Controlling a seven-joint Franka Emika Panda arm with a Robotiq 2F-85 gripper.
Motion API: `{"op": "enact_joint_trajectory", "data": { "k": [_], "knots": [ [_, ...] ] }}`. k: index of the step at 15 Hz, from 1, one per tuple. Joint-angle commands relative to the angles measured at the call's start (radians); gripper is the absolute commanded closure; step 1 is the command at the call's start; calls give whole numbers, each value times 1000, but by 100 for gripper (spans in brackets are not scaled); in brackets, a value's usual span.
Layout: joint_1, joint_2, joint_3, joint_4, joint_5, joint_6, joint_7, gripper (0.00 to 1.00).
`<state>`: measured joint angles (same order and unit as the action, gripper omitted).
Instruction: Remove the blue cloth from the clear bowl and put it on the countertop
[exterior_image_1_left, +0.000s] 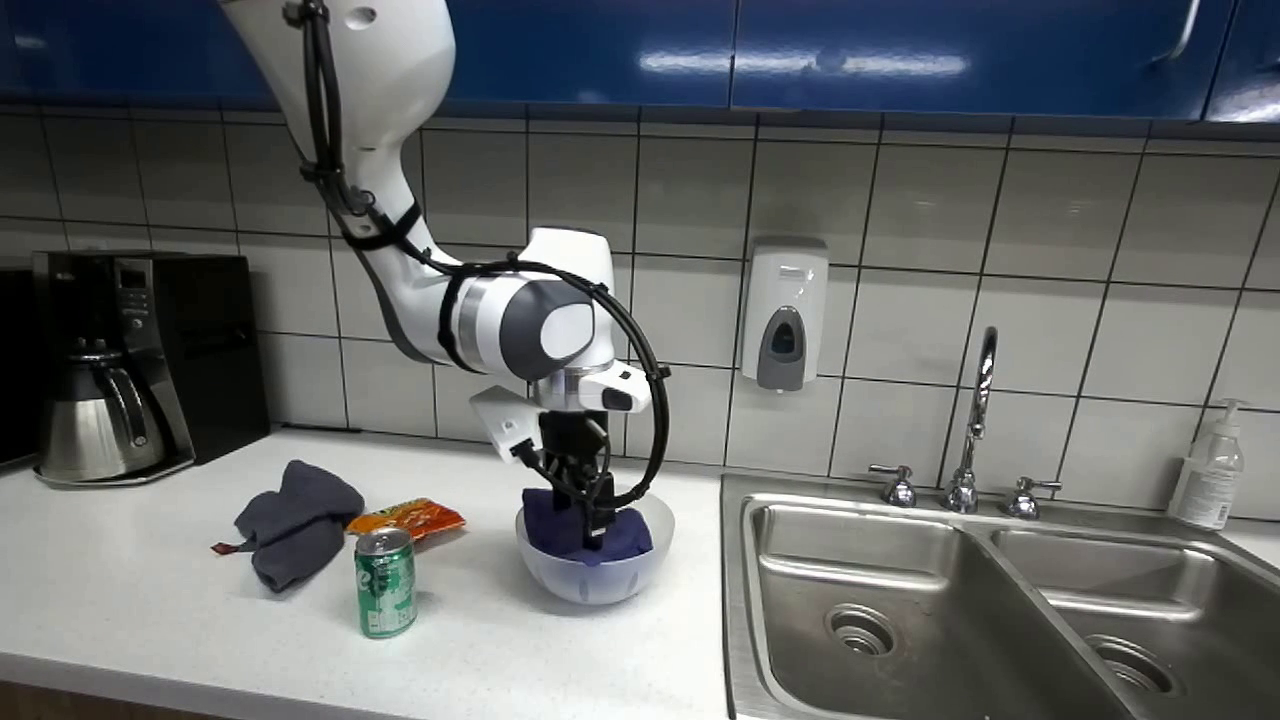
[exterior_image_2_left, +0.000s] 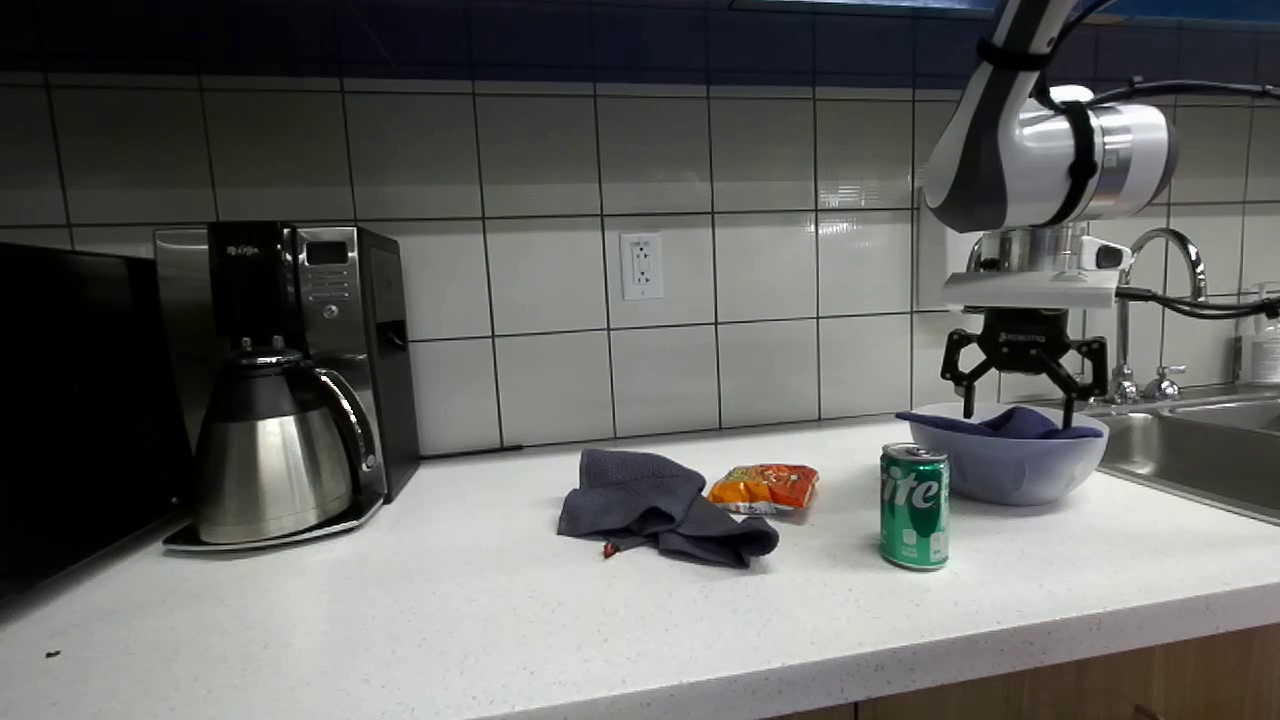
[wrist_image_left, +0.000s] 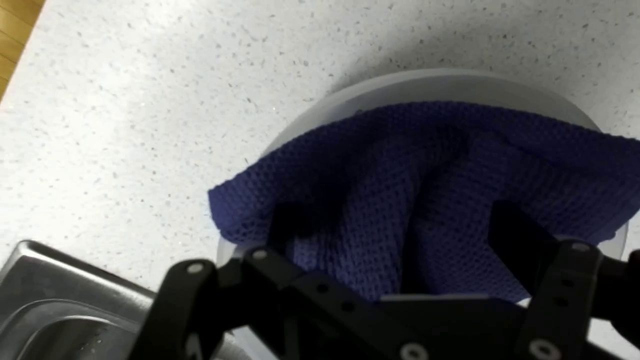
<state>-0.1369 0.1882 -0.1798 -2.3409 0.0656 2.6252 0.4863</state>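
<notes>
"Fingers (wrist_image_left: 520, 240) spread wide, one at each side, and the blue cloth (wrist_image_left: 465, 210) sits bunched up right between them!"

"Any squeeze on it?"

"They stand well apart, so it isn't clamped. Whether a tip touches the weave, I can't tell."

"And the gripper (exterior_image_2_left: 1018, 408) itself?"

"Pointing straight down over the bowl (exterior_image_1_left: 600, 585), plain to see in both exterior views."

"So where exactly does the cloth lie?"

"In the bowl, an end poking out past the rim on two sides."

"Place that bowl for us!"

"On the counter (exterior_image_2_left: 500, 630), between the front and back edges, just beside the sink (exterior_image_1_left: 740, 600)."

"Now, toward the front edge!"

"A green can (exterior_image_2_left: 914, 510), upright, nearer that edge than the bowl is. Farther back, an orange packet (exterior_image_2_left: 765, 487) lies just beside a crumpled grey rag (exterior_image_2_left: 650, 505)."

"And the back edge?"

"There's the coffee maker (exterior_image_2_left: 340, 325), near it and well apart from the sink, with a steel jug (exterior_image_2_left: 275, 470) standing upright on its base."
</notes>
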Motion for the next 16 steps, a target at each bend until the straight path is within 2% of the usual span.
{"op": "enact_joint_trajectory", "data": {
  "k": [1, 16],
  "knots": [
    [17, 9, -30, 32, -56, -45, 5, 0],
    [27, 84, -87, 74, -193, -16, 14, 0]
  ]
}}
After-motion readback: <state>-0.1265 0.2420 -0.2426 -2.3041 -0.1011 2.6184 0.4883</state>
